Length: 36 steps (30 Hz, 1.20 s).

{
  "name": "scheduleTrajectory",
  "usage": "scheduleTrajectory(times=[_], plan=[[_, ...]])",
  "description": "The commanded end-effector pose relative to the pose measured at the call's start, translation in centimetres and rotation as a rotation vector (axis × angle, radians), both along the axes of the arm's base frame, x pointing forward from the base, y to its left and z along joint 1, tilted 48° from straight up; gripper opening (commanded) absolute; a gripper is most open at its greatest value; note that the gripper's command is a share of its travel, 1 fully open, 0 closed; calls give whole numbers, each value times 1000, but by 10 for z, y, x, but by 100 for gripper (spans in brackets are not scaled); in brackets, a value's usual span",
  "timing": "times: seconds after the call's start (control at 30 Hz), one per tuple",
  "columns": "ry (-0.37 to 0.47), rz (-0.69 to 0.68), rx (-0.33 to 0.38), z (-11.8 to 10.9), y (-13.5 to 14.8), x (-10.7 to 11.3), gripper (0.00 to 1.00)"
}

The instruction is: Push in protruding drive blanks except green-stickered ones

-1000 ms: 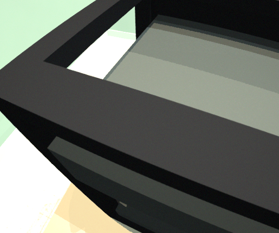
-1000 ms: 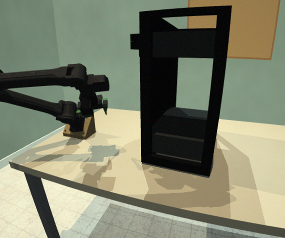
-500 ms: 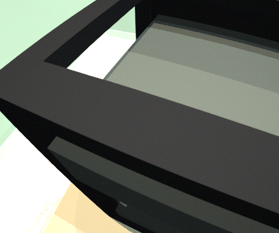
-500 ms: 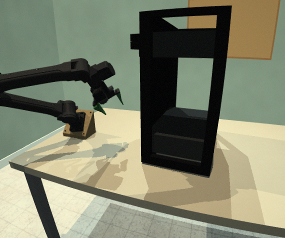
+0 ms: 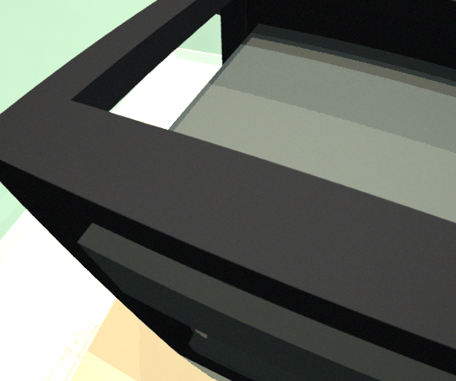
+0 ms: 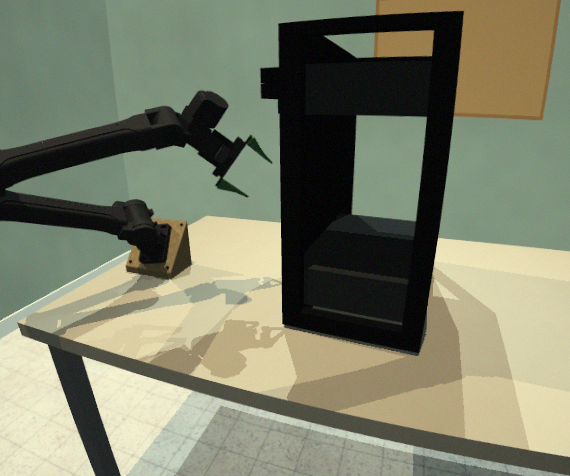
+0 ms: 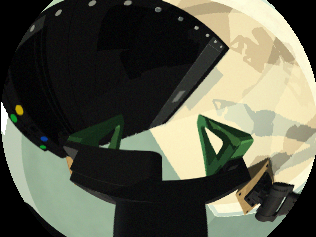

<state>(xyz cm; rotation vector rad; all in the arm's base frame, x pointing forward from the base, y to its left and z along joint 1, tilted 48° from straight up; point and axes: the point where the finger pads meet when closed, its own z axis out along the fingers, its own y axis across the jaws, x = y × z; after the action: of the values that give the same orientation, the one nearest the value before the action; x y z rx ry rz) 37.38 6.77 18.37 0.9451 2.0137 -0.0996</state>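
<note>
Between the open, empty gripper [image 6: 240, 166] and the rack [image 6: 295, 204] is free air; one blank [image 6: 270, 83] sticks out above, toward the table's [image 6: 480, 358] left edge
</note>
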Motion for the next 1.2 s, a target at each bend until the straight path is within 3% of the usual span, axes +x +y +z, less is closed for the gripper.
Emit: scheduleTrajectory(times=[0.0, 0.17, 0.23, 0.33, 0.67, 1.17], plan=[[-95, 116, -42, 5, 33, 15, 100], [-256, 179, -70, 29, 70, 22, 100], [-256, 179, -70, 29, 70, 22, 100], [-346, 203, -77, 44, 91, 21, 100], [-584, 227, -54, 85, 143, -3, 100], [-740, 196, 27, 112, 173, -45, 100]])
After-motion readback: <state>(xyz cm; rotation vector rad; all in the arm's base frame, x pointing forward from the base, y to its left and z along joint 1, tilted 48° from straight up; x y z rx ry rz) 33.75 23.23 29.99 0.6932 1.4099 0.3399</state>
